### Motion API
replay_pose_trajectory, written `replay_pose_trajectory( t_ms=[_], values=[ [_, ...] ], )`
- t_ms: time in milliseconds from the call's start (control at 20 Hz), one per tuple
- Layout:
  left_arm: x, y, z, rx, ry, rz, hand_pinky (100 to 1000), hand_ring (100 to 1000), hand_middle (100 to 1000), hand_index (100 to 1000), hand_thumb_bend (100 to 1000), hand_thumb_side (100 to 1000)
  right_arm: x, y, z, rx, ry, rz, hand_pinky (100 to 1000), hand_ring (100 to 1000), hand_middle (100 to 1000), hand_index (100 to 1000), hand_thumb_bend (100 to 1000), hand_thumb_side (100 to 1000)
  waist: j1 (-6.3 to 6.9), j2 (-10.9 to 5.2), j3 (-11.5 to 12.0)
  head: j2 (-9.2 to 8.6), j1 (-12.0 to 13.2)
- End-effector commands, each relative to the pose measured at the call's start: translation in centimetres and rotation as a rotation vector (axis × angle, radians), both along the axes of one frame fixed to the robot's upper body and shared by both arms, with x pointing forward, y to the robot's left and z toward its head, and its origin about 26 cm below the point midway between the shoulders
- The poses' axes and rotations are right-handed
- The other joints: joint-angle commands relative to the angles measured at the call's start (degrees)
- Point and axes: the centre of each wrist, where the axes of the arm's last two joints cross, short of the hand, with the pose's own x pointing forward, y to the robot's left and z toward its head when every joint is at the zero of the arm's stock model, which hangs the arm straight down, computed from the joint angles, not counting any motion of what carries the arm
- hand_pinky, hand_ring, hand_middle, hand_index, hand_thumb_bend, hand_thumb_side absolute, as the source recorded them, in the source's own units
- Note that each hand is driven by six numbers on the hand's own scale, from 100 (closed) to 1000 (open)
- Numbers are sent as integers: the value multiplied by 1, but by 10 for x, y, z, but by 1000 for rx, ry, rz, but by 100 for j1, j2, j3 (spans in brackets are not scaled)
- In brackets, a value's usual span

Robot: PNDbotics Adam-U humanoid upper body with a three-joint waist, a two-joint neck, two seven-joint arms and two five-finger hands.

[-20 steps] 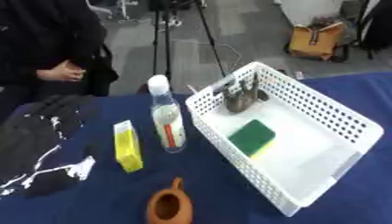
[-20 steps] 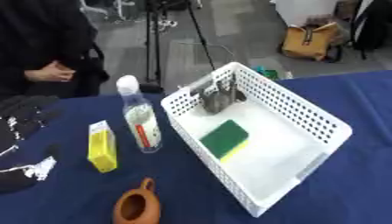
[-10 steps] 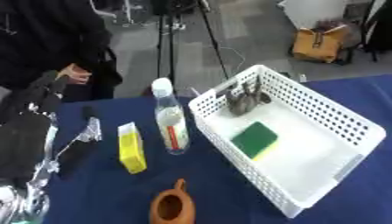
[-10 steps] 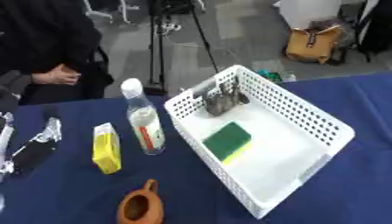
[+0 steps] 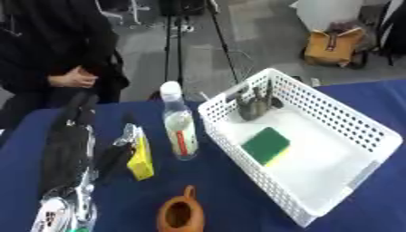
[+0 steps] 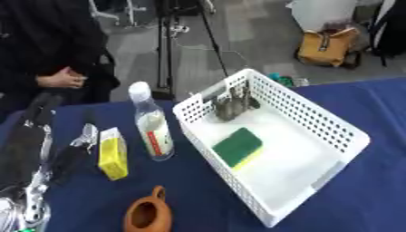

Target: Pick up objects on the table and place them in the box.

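My left hand (image 5: 70, 149) lies over the table's left side, black with silver joints, open with its fingers stretched away from me. Its thumb (image 5: 116, 156) sits right against the left side of a small yellow box (image 5: 142, 158); I cannot tell if they touch. To the right of the box stands a clear bottle (image 5: 179, 131) with a white cap and red label. In front lies a brown clay teapot (image 5: 181, 214). The white basket (image 5: 374, 130) at the right holds a green sponge (image 5: 266, 145) and a dark grey object (image 5: 253, 106). My right hand shows in no view.
The table has a blue cloth (image 5: 357, 217). A person in black (image 5: 55, 54) sits at the far left edge with hands clasped. Tripod legs (image 5: 171, 45) and a yellow bag (image 5: 333, 47) stand on the floor beyond the table.
My left arm has moved a little toward the yellow box's left side. The view has shifted a little; the objects have stayed put.
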Motion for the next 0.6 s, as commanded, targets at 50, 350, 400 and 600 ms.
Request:
replay_pose_trajectory(
  t_ms=[50, 350, 400, 600],
  values=[
    [-1, 2, 13, 83, 78, 30, 1000, 1000, 999, 1000, 100, 1000, -2, 1, 5, -7, -15, 16, 641, 570, 569, 701, 100, 777, -57, -136, 10, -2, -11],
    [1, -3, 27, 199, 251, 110, 1000, 1000, 983, 1000, 100, 1000, -2, 2, 5, -11, -12, 17, 641, 569, 564, 692, 100, 778, -69, -124, -23, -36, 26],
    [1, -3, 28, 205, 275, 118, 1000, 1000, 990, 1000, 130, 1000, -2, 2, 5, -10, -11, 18, 641, 568, 562, 690, 100, 778, -66, -120, -26, -39, 26],
    [2, -3, 30, 186, 323, 149, 1000, 1000, 960, 1000, 142, 1000, -2, 2, 4, -10, -8, 20, 641, 567, 557, 681, 100, 776, -67, -105, -29, -39, 28]
  ],
)
